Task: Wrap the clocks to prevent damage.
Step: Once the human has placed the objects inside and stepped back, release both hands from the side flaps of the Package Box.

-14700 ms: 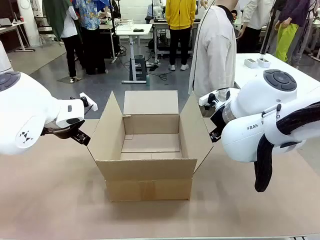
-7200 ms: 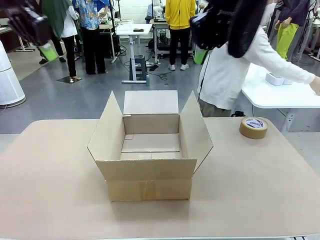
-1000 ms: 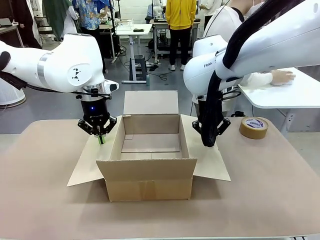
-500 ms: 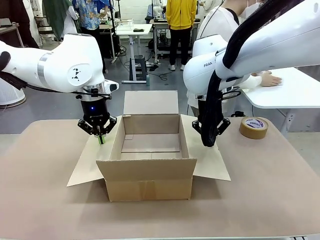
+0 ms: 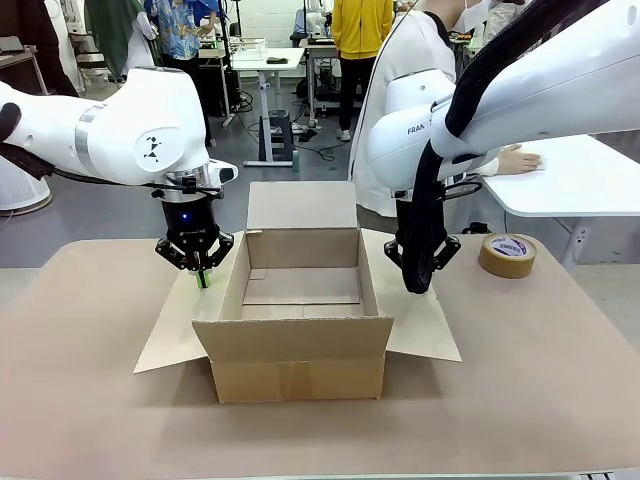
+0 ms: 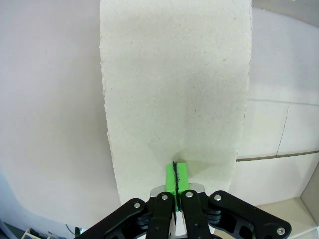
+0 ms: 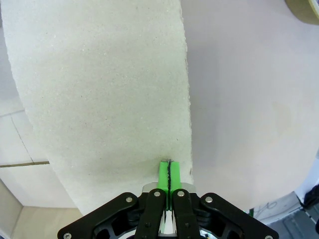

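At the middle of the table (image 5: 520,400), the front view shows an open cardboard box (image 5: 300,350). Its inside shows bare cardboard floor with a seam across. Its back flap (image 5: 301,205) stands upright, while the left flap (image 5: 175,330) and right flap (image 5: 425,325) are folded outward and stick out well above the table. The left gripper (image 5: 201,277) points down onto the left flap about midway across, and the right gripper (image 5: 415,285) onto the right flap near its outer edge; both have their jaws pressed together, holding nothing. A roll of brown tape (image 5: 507,255) lies flat near the far right edge, well apart from the box, with open tabletop in front. Beyond, a person's hand (image 5: 520,158) rests on a white table (image 5: 585,180).

Left wrist view: the green pads (image 6: 171,178) meet tip-down on the left flap (image 6: 174,89), table (image 6: 50,99) along one flap edge, box interior (image 6: 284,129) along the other.

Right wrist view: closed pads (image 7: 164,175) touch the right flap (image 7: 99,89) just inside its outer edge, bare table (image 7: 249,124) beyond it, and the tape roll (image 7: 305,9) sits at the corner.
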`<action>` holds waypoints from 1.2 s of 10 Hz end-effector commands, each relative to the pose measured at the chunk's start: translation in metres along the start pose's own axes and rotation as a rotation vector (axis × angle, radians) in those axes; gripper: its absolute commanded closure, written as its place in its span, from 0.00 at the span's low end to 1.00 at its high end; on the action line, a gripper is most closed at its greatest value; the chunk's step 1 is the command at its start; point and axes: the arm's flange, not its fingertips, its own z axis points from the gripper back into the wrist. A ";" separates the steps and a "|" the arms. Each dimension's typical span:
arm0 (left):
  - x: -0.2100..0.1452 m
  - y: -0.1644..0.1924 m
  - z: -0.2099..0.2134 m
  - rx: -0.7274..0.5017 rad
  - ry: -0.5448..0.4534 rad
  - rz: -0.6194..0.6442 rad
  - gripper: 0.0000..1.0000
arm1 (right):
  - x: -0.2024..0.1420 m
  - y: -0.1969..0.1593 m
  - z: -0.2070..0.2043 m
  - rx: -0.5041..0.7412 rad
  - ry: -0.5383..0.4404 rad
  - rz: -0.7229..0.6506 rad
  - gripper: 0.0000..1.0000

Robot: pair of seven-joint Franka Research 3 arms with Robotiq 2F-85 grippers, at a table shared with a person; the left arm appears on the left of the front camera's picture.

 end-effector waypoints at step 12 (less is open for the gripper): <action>0.000 0.000 -0.001 0.000 0.000 0.000 1.00 | -0.001 -0.001 0.000 0.004 -0.007 -0.001 0.99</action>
